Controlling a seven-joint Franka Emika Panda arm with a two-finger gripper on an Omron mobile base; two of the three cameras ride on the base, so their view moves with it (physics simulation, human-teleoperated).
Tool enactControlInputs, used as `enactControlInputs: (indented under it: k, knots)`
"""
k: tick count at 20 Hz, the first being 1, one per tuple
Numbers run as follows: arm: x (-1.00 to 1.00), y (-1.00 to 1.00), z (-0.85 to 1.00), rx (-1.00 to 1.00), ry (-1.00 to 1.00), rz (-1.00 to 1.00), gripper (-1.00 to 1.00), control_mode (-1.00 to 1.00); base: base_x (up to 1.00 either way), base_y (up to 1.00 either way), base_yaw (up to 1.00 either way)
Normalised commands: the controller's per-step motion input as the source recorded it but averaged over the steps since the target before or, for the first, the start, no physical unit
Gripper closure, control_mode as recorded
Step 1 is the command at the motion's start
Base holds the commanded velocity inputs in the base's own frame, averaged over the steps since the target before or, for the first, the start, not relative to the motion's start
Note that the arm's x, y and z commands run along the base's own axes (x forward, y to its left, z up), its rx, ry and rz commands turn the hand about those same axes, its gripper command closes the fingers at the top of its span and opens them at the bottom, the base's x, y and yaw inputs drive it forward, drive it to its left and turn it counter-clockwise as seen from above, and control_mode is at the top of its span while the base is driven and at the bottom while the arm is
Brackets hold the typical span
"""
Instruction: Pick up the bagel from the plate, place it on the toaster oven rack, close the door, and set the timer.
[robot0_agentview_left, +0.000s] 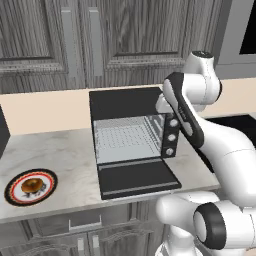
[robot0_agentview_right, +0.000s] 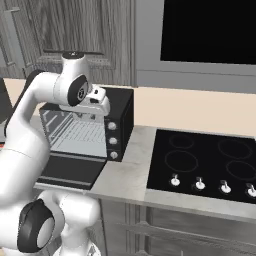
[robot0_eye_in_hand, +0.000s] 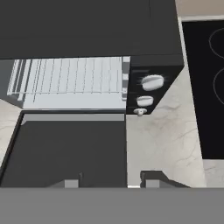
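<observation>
Bagel (robot0_agentview_left: 32, 184) count is one, lying on the white centre of the single plate (robot0_agentview_left: 14, 197), which sits on the marble counter (robot0_agentview_left: 65, 155) well to the left of the toaster oven (robot0_agentview_left: 125, 102) and near the counter's front edge. One door (robot0_agentview_left: 137, 180) hangs fully dropped open, flat out toward the counter front, its inner face up. One toaster oven rack (robot0_agentview_left: 127, 137) sits inside the lit cavity, bare wire bars running across nearly the whole width. Three pale knobs stand in a column on the oven's right-hand control panel (robot0_agentview_left: 171, 137); from the hand view the top knob (robot0_eye_in_hand: 152, 82) is the largest-looking, with the two others below it.

Gripper (robot0_eye_in_hand: 109, 179) hovers above the open door, in front of the oven's control side, with its two dark fingertips (robot0_eye_in_hand: 155, 178) at the bottom of the hand view; the jaws stand wide open, and nothing is between them. The arm's forearm crosses in front of the oven's right edge in the left base view and partly hides the panel there.

To the right of the oven lies a black cooktop (robot0_agentview_right: 210, 160) with four ring marks and four small knobs along its front. Grey wooden cabinets (robot0_agentview_left: 55, 40) run above the counter, and a dark panel (robot0_agentview_right: 210, 30) hangs above the cooktop
</observation>
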Motion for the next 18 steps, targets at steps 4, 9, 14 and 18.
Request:
enactControlInputs:
  k: [4,9,14,18]
  knots:
    - [-0.21,0.02,0.0,0.0,-0.12,0.0,-1.0,-1.0,0.0,0.0,0.0]
    - [-0.41,0.03,-0.01,0.0,-0.16,0.0,-1.0,-1.0,0.0,0.0,0.0]
    - [-0.38,0.01,-0.2,0.0,-0.1,0.0,-1.0,-1.0,0.0,0.0,0.0]
    - [-0.15,0.09,-0.25,0.0,-0.06,-0.02,-1.0,-1.0,0.0,0.0,0.0]
